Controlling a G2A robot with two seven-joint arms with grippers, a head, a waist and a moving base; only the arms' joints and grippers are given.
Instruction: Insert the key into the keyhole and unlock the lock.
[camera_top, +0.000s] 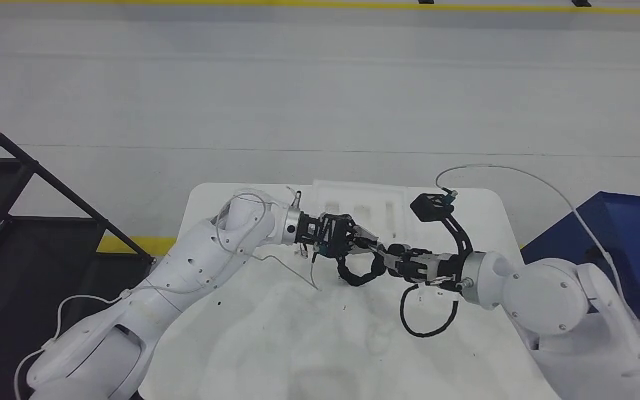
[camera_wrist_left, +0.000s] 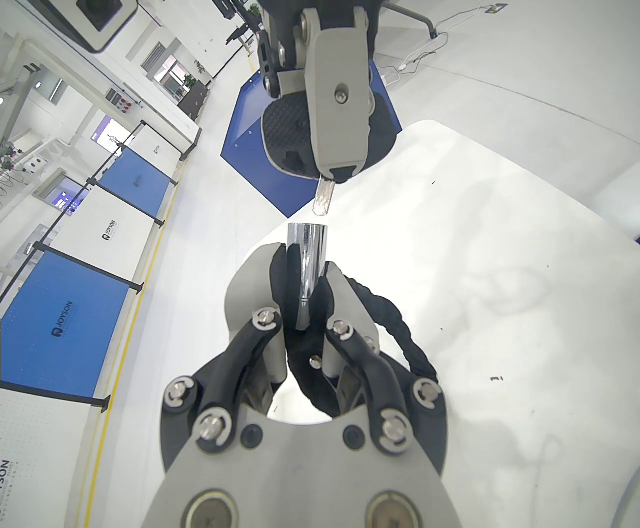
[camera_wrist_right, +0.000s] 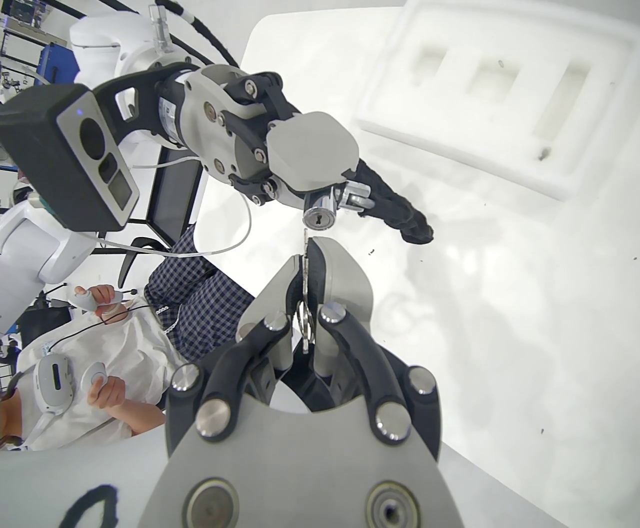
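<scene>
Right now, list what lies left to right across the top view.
Black stand, grey left hand holding the chrome lock, grey right hand holding the silver key, blue floor platform.

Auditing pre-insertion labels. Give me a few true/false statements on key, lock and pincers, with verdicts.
1. The left pincer is shut on the lock. True.
2. The right pincer grips the key. True.
3. The key is already inserted. False: its tip stops just short of the keyhole.
4. The lock has been set down. False: it is held above the table, apart from the foam tray.
</scene>
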